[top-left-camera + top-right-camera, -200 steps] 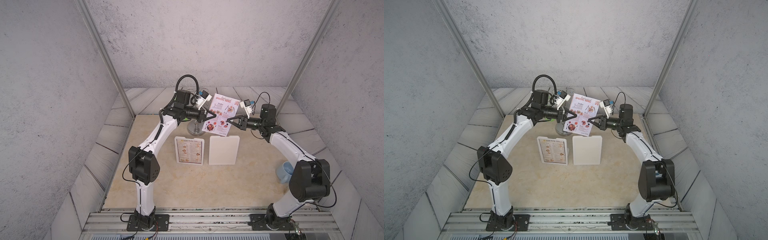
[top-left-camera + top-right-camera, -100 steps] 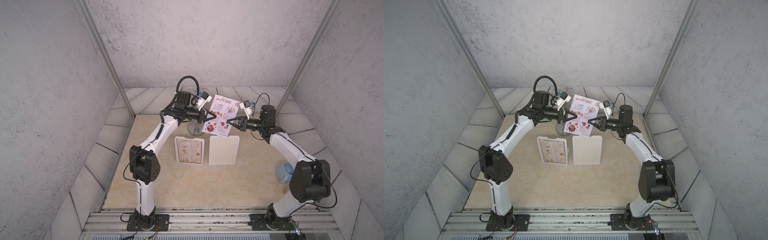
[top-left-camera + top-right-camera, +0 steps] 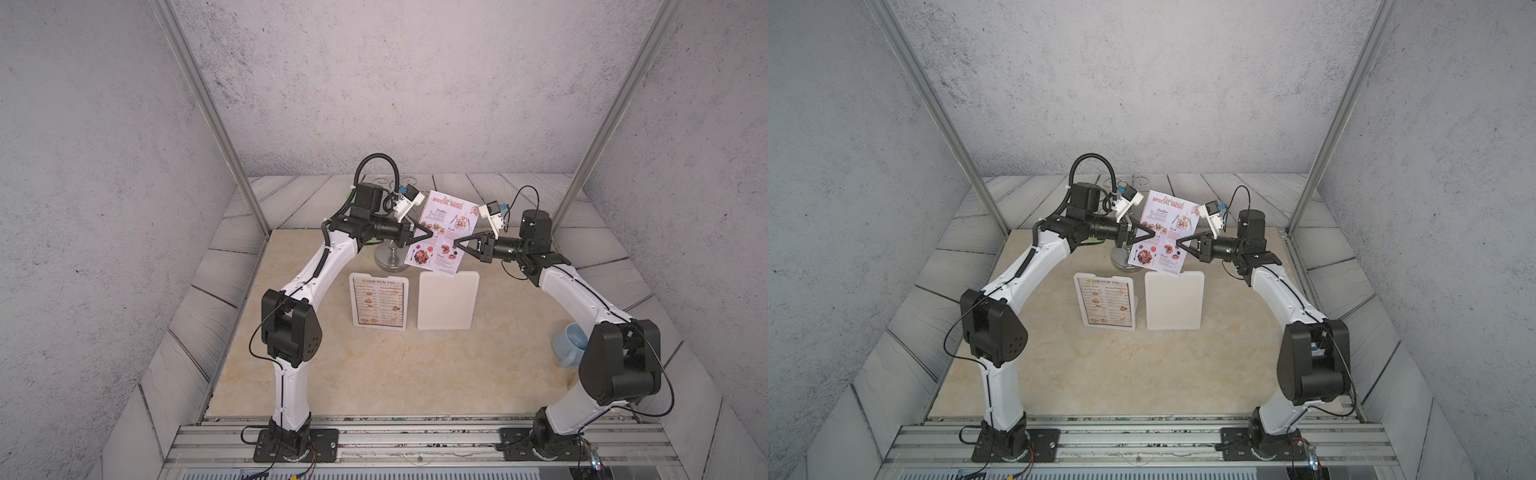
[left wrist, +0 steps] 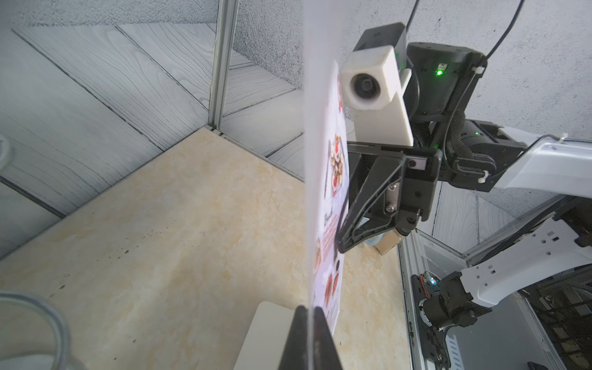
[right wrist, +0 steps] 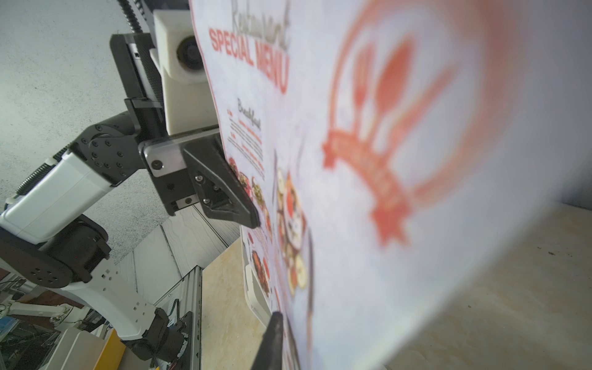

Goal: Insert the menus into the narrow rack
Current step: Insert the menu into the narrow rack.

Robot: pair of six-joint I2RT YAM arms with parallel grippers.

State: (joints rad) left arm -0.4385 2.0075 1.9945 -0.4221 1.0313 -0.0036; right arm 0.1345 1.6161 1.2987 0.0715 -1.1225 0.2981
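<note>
The pale lilac SPECIAL MENU sheet (image 3: 444, 226) (image 3: 1165, 228) hangs upright and tilted in the air above the table's back. My left gripper (image 3: 432, 235) (image 3: 1153, 235) (image 4: 309, 309) is shut on its left edge. My right gripper (image 3: 455, 242) (image 3: 1177, 242) (image 5: 282, 316) is still closing around its right edge, with one finger on the printed face (image 5: 384, 160) and the other hidden behind it. Below stand two white racks. One rack (image 3: 356, 305) (image 3: 1079, 305) holds the DIM SUM INN menu (image 3: 379, 303) (image 3: 1105, 305). The other rack (image 3: 448, 300) (image 3: 1174, 300) shows a blank white face.
A round metal stand (image 3: 388, 261) sits behind the racks, partly hidden by the left gripper. A pale blue mug (image 3: 570, 343) lies by the right arm's elbow. Clear glassware (image 4: 35, 323) stands close to the left wrist. Grey walls and metal posts enclose the table.
The menu stays held in the air by the left gripper. Only the left arm's elbow has shifted slightly.
</note>
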